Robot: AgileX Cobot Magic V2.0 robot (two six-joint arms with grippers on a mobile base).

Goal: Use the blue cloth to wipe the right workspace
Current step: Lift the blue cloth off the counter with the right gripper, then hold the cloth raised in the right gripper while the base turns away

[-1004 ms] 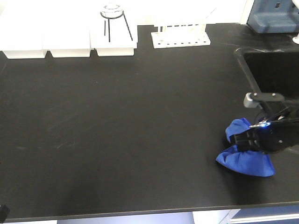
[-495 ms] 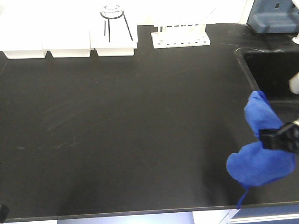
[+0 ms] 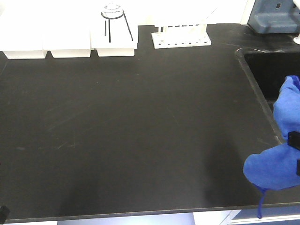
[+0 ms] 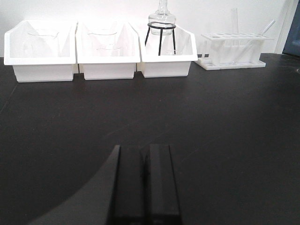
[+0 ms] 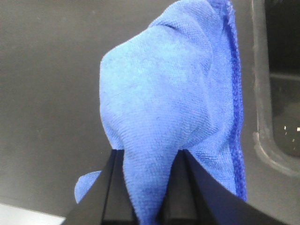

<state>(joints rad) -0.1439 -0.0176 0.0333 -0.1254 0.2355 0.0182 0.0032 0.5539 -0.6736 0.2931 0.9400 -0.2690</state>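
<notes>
The blue cloth [image 3: 279,161] hangs lifted off the black counter at the right edge of the front view, its thin loop [image 3: 260,206] dangling below. My right gripper [image 5: 147,157] is shut on the blue cloth [image 5: 173,93], which bunches up between its two black fingers. In the front view only a sliver of that gripper [image 3: 295,139] shows at the frame edge. My left gripper [image 4: 143,147] is shut with nothing in it, low over the black counter [image 4: 225,122]. The right workspace is in view.
This counter [image 3: 131,122] holds a sink basin [image 3: 272,65] at the right. White bins [image 3: 47,42], a flask on a wire stand [image 3: 112,18] and a white tube rack [image 3: 180,37] line the back. A grey-blue device [image 3: 276,16] sits at the back right.
My right gripper has lifted the blue cloth off the counter and carried it to the right, so that the arm has nearly left the front view. The left gripper's view has no earlier frame.
</notes>
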